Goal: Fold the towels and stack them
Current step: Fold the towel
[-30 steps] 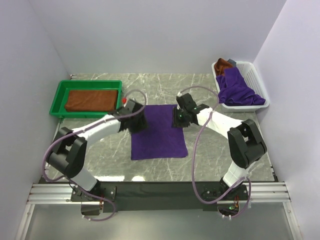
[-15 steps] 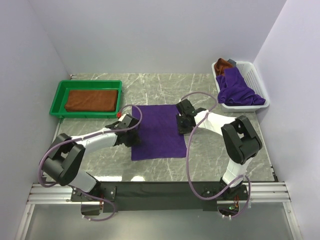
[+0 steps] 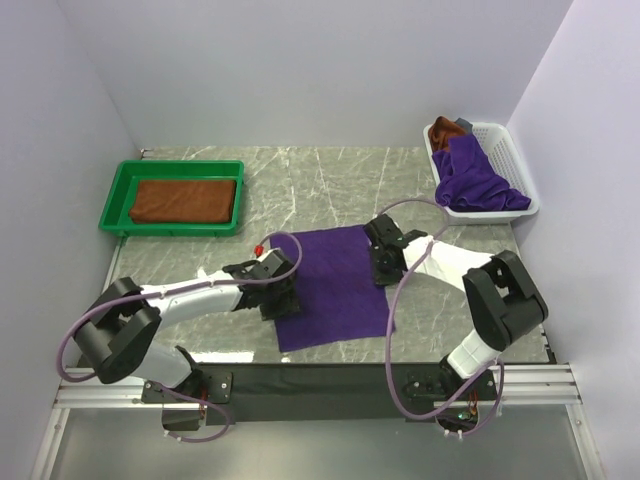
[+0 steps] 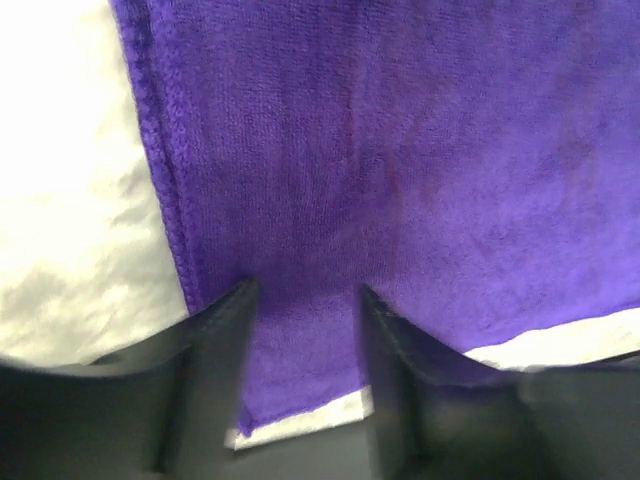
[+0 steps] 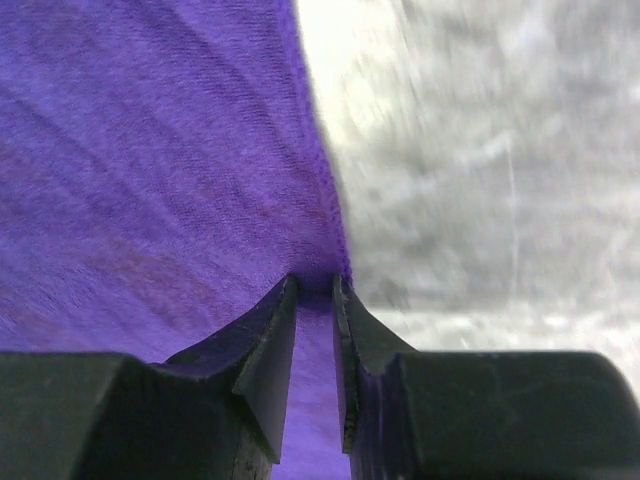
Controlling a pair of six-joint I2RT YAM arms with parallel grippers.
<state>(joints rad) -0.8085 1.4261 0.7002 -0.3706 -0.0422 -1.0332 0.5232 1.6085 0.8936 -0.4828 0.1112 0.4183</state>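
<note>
A deep purple towel (image 3: pixel 335 285) lies spread flat on the marble table, near the front edge. My left gripper (image 3: pixel 282 298) rests on its left side near the front corner. In the left wrist view that gripper (image 4: pixel 305 290) is open, both fingertips pressing down on flat purple towel (image 4: pixel 420 150). My right gripper (image 3: pixel 385 265) is at the towel's right edge. In the right wrist view it (image 5: pixel 315 282) is shut on a pinch of that hem (image 5: pixel 330 230). A folded rust-brown towel (image 3: pixel 183 199) lies in the green tray (image 3: pixel 113 197).
A white basket (image 3: pixel 510 150) at the back right holds a crumpled purple towel (image 3: pixel 475 180), a rust-brown one (image 3: pixel 443 128) and a small grey item (image 3: pixel 465 123). The black front rail (image 3: pixel 320 380) runs just below the spread towel. Bare marble (image 3: pixel 330 185) lies behind it.
Both grippers have moved toward the front edge, and the purple towel has slid with them, toward the front and slightly right. The right jaws have narrowed onto the hem.
</note>
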